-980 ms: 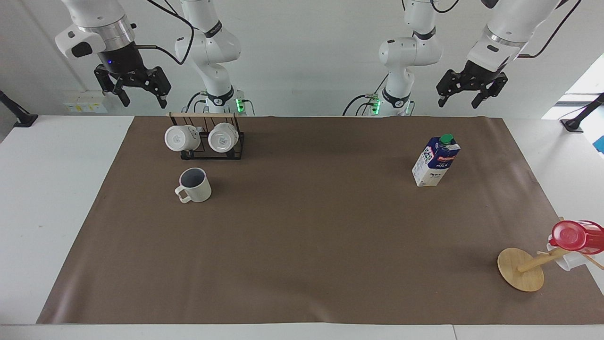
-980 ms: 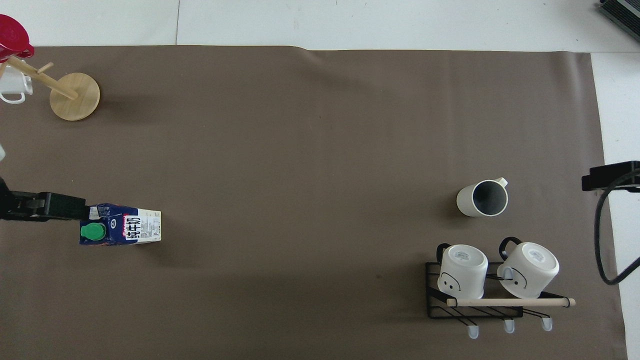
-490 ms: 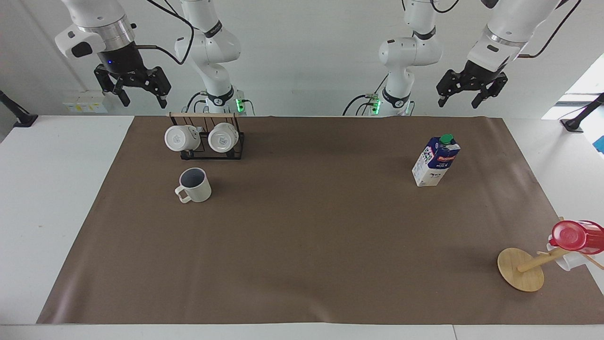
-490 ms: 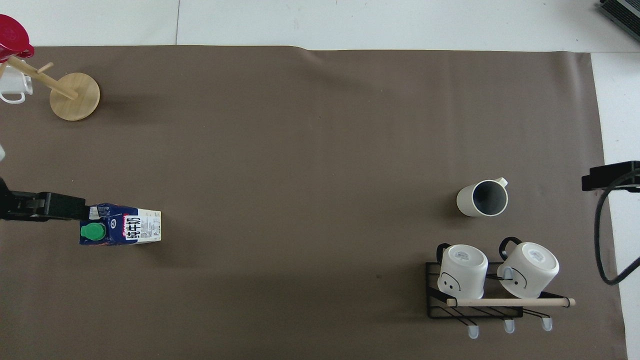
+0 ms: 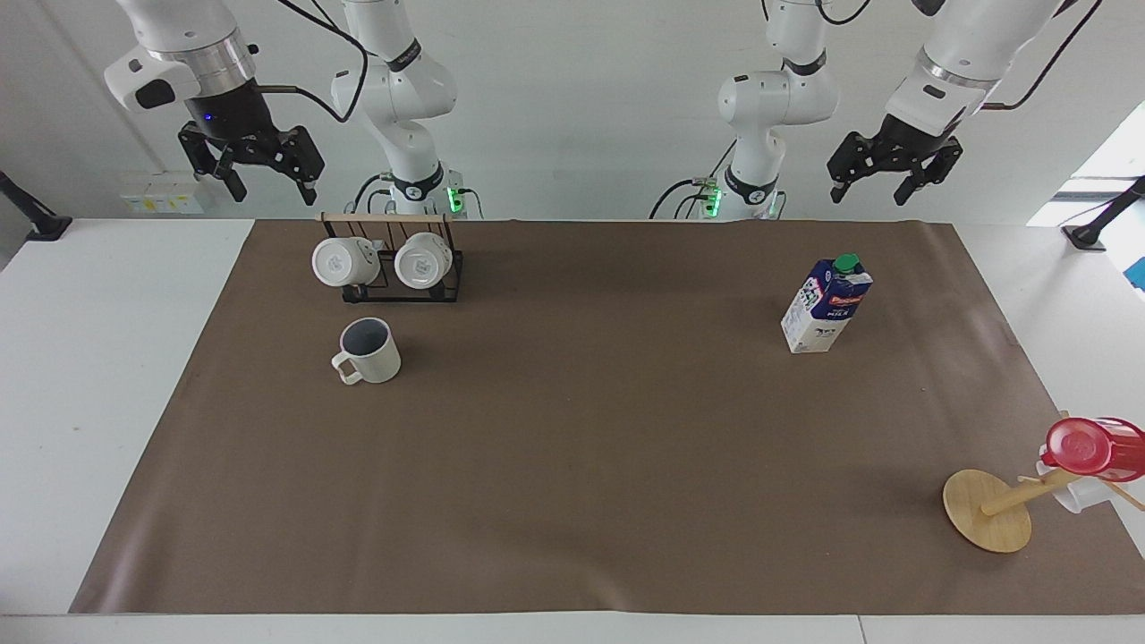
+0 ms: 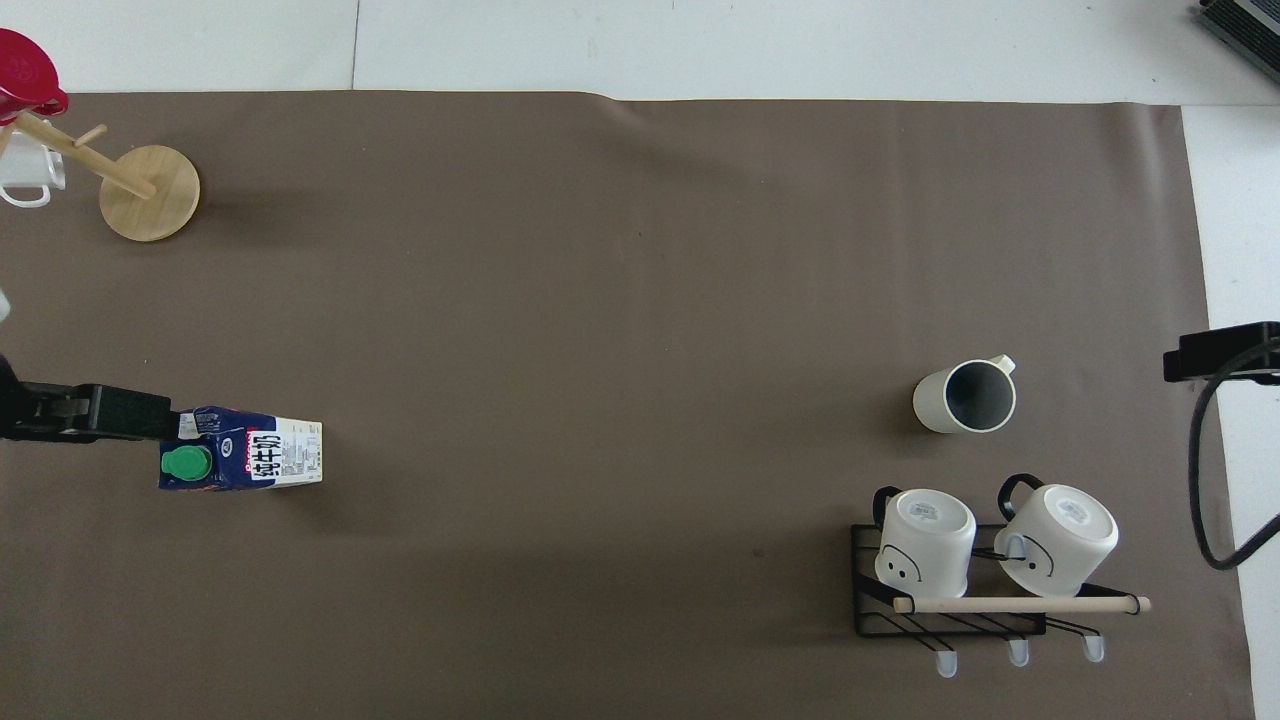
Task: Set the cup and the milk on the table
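Observation:
The cream-white cup (image 5: 369,351) stands upright on the brown sheet of the table (image 5: 590,465), toward the right arm's end; it also shows in the overhead view (image 6: 967,397). The blue-and-white milk carton (image 5: 827,304) stands upright with its green cap on, toward the left arm's end; it also shows in the overhead view (image 6: 240,460). My right gripper (image 5: 271,190) is open and empty, raised high over the table edge by the rack. My left gripper (image 5: 869,192) is open and empty, raised high over the table edge by the milk.
A black wire rack (image 5: 394,286) holding two white mugs stands between the cup and the robots. A wooden mug tree (image 5: 988,510) with a red cup (image 5: 1087,447) and a white mug leans at the corner farthest from the robots, at the left arm's end.
Both grippers have stayed still. The cup and the milk have not moved.

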Available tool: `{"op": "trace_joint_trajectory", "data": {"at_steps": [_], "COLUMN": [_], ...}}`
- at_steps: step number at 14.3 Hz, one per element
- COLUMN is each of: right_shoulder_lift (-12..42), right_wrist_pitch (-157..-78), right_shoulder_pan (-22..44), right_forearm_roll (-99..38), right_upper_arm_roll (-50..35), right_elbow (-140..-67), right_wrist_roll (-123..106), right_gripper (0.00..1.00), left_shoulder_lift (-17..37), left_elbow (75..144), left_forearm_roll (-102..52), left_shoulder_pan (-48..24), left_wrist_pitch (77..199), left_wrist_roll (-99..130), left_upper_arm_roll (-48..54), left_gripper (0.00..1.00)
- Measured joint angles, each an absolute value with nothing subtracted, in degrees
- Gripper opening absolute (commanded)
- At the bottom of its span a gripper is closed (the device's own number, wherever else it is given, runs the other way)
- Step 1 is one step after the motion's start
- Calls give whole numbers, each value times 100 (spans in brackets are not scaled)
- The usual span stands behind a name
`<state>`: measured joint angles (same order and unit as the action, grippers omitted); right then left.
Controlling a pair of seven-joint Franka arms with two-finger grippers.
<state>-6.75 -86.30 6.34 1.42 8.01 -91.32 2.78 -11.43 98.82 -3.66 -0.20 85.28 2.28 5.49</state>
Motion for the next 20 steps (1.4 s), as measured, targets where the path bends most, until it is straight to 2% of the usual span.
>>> {"op": "trace_joint_trajectory", "data": {"at_steps": [12,16,20], "right_shoulder_lift": [-664,-544,-92], "right_wrist_pitch": [-8634,-9663,-10071], "right_shoulder_pan": [645,827,899], "right_forearm_roll": [141,138,73], "right_upper_arm_roll": [794,747,740], "right_elbow": [-9245,-9971,-10292], "right_wrist_roll": [264,256,171], "right_gripper": [100,100,100], "left_shoulder_lift": [-1143,-1143,-1143], "left_elbow": [9882,9882,9882], "left_forearm_roll": [-366,-366,-366], "left_shoulder_pan": [-20,-20,-20], "left_wrist_pitch": [8528,8528,8528], "left_wrist_roll": [228,228,228], "left_upper_arm_roll": [549,549,549], "left_gripper": [100,100,100]}}
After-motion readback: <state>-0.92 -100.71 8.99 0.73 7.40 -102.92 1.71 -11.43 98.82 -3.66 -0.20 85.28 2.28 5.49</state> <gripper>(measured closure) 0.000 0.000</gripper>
